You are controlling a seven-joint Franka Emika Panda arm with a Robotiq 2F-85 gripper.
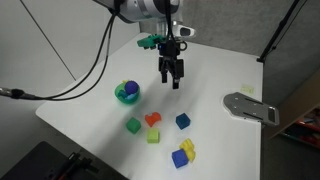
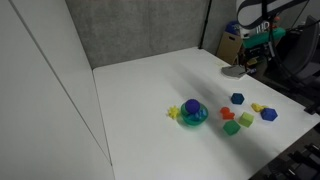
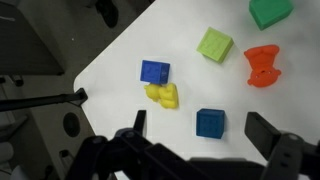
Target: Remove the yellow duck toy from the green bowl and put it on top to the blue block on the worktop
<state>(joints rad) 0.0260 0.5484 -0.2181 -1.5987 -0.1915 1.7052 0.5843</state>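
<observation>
Fingers (image 3: 264, 130) of the gripper (image 1: 172, 76), at the bottom of the wrist view: spread wide, holding nothing. Yellow duck toy (image 3: 162, 95): on the worktop (image 1: 220, 70), touching the side of the blue block (image 3: 155, 71) (not on top of it), below the open gripper and off toward one finger. Navy cube (image 3: 210, 122): framed between the fingers. Green bowl (image 1: 126, 100): well apart from the duck. Arm: wrist upright, fingers pointing down, raised clear above the worktop.
</observation>
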